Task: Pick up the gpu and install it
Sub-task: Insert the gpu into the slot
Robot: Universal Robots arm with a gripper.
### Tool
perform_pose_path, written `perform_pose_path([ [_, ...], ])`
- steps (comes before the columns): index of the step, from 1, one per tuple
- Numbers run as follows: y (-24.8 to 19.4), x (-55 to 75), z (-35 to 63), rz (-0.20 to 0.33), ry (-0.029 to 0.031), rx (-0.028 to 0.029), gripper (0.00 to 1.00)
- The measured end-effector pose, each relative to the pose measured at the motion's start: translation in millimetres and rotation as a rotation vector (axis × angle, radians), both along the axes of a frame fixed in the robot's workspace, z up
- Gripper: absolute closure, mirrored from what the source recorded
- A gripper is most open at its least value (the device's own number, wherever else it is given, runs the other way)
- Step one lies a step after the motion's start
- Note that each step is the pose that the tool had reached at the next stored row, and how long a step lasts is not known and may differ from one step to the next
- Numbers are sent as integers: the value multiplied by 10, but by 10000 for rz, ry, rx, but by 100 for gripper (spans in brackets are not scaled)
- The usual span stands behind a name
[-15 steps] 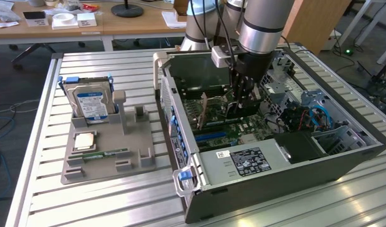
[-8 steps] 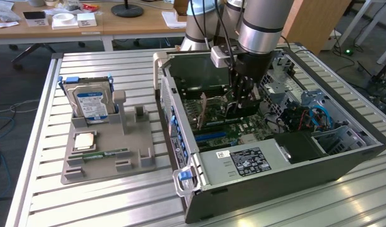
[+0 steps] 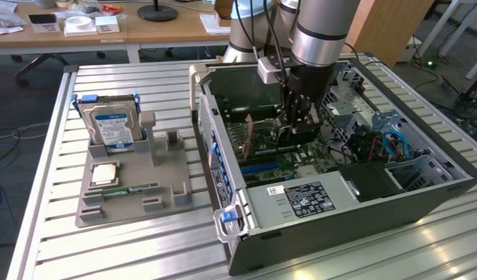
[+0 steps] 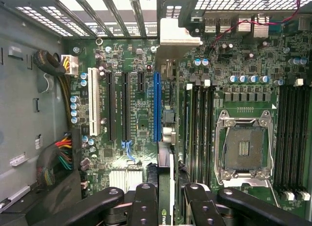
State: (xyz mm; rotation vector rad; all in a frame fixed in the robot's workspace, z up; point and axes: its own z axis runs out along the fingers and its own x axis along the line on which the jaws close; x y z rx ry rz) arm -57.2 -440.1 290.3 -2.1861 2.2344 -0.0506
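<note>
The gpu (image 4: 165, 187) is seen edge-on in the wrist view, a thin dark card with a green logo on its edge. Its pale metal bracket (image 4: 178, 36) sits at the case's slotted rear wall. My gripper (image 4: 170, 194) is shut on the card, one black finger (image 4: 145, 206) on each side. The card hangs just beside the long blue slot (image 4: 157, 106) on the motherboard, parallel to it. In the exterior view my gripper (image 3: 299, 129) reaches down inside the open computer case (image 3: 340, 221), with the gpu (image 3: 279, 133) upright above the board.
A grey parts holder (image 3: 133, 204) on the exterior view's left carries a silver hard drive (image 3: 114, 128), a small chip (image 3: 104, 174) and a green memory stick (image 3: 129, 189). Around the card lie a white slot (image 4: 92, 106), black slots, memory slots (image 4: 200, 133) and the processor socket (image 4: 243, 148).
</note>
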Motion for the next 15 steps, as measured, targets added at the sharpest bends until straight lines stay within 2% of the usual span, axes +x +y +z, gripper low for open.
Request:
perform_pose_path([
  [15,-10,-19,-63,2,0,0,74],
])
